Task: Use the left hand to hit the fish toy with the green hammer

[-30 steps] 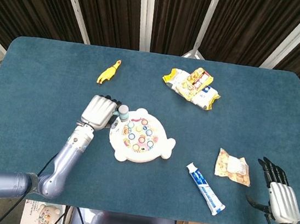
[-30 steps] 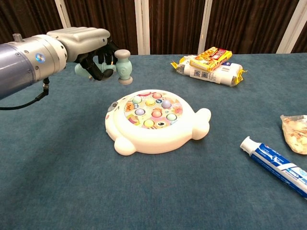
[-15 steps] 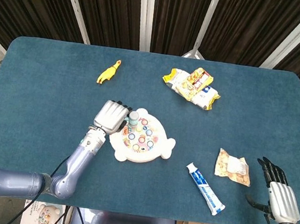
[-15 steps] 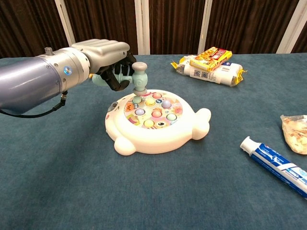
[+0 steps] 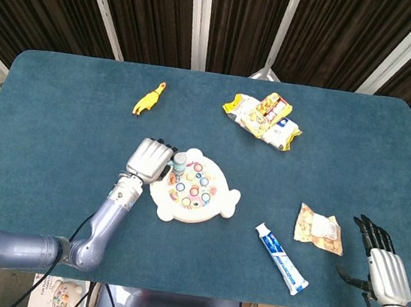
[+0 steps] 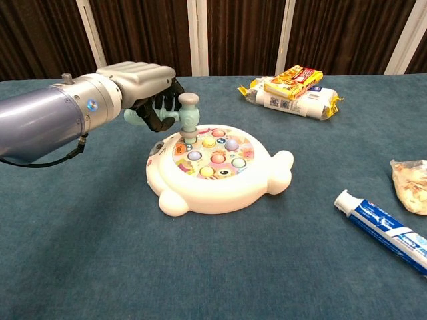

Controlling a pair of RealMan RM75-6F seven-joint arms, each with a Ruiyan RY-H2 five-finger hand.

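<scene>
The white fish toy (image 5: 197, 207) (image 6: 227, 190) lies at the table's middle, its top set with coloured pegs. My left hand (image 5: 149, 160) (image 6: 143, 89) grips the handle of the pale green hammer (image 5: 179, 163) (image 6: 189, 117) at the toy's left edge. The hammer head stands upright, its lower face down on the toy's left pegs. My right hand (image 5: 384, 264) rests open at the table's near right edge, holding nothing; the chest view does not show it.
A yellow rubber chicken (image 5: 148, 99) lies far left. Snack packets (image 5: 264, 119) (image 6: 290, 90) sit far right of centre. A toothpaste tube (image 5: 281, 258) (image 6: 383, 230) and a bagged snack (image 5: 320, 228) (image 6: 409, 183) lie near right.
My left hand carried the hammer rightward from beside the toy to over its left pegs, then brought the head down onto them.
</scene>
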